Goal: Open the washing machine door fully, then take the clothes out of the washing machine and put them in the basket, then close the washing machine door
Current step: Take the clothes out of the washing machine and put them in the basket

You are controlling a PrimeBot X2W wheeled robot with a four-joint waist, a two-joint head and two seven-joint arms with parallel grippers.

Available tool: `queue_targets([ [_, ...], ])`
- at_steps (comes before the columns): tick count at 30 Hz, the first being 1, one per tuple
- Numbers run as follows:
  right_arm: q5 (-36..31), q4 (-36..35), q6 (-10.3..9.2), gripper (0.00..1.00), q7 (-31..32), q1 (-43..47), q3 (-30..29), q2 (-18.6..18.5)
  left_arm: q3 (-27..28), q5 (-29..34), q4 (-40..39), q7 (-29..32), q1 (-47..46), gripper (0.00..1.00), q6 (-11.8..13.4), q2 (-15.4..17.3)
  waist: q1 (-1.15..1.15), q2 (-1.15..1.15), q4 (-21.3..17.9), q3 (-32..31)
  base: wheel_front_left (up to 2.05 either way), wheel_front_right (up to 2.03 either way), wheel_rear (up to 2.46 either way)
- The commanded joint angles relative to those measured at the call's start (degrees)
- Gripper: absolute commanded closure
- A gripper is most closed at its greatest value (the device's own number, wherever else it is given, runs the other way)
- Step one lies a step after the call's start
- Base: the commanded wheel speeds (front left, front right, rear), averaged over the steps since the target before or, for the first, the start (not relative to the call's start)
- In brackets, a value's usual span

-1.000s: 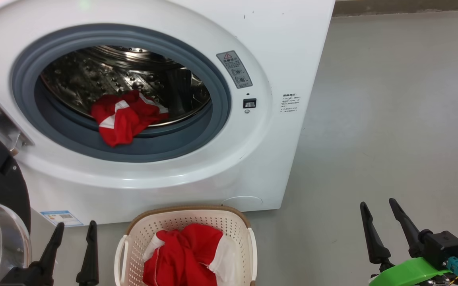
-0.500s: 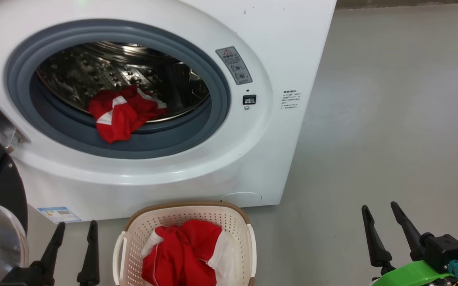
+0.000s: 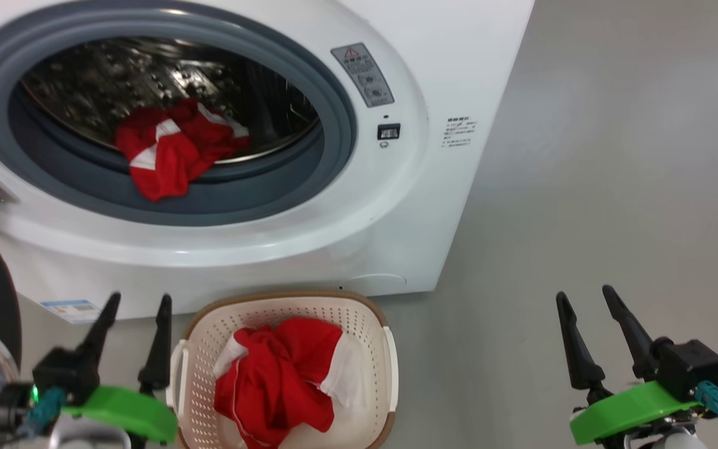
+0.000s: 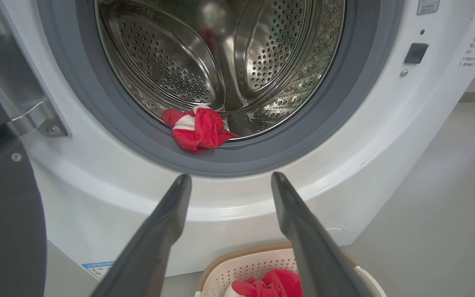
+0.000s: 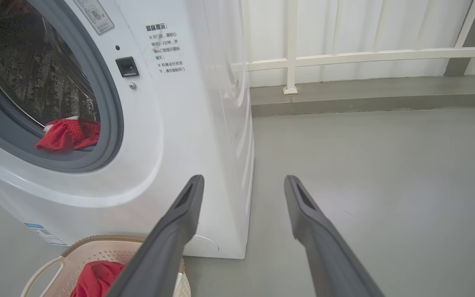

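Smooth grey floor (image 3: pixel 614 187); crumpled red clothes (image 3: pixel 166 149) in perforated steel drum (image 4: pixel 167 62); left gripper (image 3: pixel 139 299), right gripper (image 3: pixel 584 293) gape empty

Our left tool (image 3: pixel 139 298) and right tool (image 3: pixel 584 293) each had two long, tapering dark fingers (image 3: pixel 576 349) on a bright green collar (image 3: pixel 627 408), with teal connectors (image 3: pixel 711 396).

The washing machine (image 3: pixel 434 187) has a glossy shell, a matt rubber gasket (image 3: pixel 222 209) and a shiny perforated steel drum (image 3: pixel 85 81); the basket (image 3: pixel 206 349) below it is perforated plastic.
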Motion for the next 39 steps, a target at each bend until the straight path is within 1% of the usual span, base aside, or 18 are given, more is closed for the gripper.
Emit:
queue_targets([
  [1, 0.6, -1.6, 0.36, 0.00, -0.4, -2.2, 1.7, -0.7, 1.4, 1.3, 0.1, -0.3, -3.2, 0.00, 0.6, 2.0, 0.00, 0.00, -0.4, 1.7, 0.00, 0.00, 0.00],
  [6, 1.0, -1.6, 0.36, 0.00, -0.4, -3.6, 2.5, -0.7, -1.1, 5.2, 6.4, -0.3, -10.0, 0.00, 1.6, 3.3, 0.00, 0.00, -1.2, 3.5, 0.00, 0.00, 0.00],
  [12, 1.7, -1.5, 0.36, 0.00, -0.4, -4.6, 3.1, -0.7, -4.3, 8.4, 14.5, -0.2, -17.7, 0.00, 2.6, 3.7, 0.00, 0.00, -2.1, 4.7, 0.00, 0.00, 0.00],
  [16, 2.1, -1.6, 0.36, 0.00, -0.4, -5.4, 3.6, -0.7, -6.1, 10.2, 18.9, 0.2, -22.7, 0.00, 3.3, 4.1, 0.00, 0.00, -2.6, 5.6, 0.00, 0.00, 0.00],
  [25, 3.0, -2.0, 0.36, 0.00, -0.4, -7.3, 4.1, -0.7, -10.0, 14.6, 28.0, 1.1, -34.0, 0.00, 5.1, 6.1, 0.00, 0.00, -3.5, 8.3, 0.00, 0.00, 0.00],
  [31, 3.7, -2.2, 0.36, 0.00, -0.4, -8.3, 4.3, -0.7, -12.7, 17.5, 33.2, 1.5, -40.0, 0.00, 6.5, 7.4, 0.00, 0.00, -4.1, 10.0, 0.00, 0.00, 0.00],
  [39, 4.4, -2.4, 0.36, 0.00, -0.4, -9.4, 4.3, -0.7, -14.4, 18.7, 38.9, 1.7, -45.2, 0.00, 6.9, 8.9, 0.00, 0.00, -5.3, 11.9, 0.00, 0.00, 0.00],
])
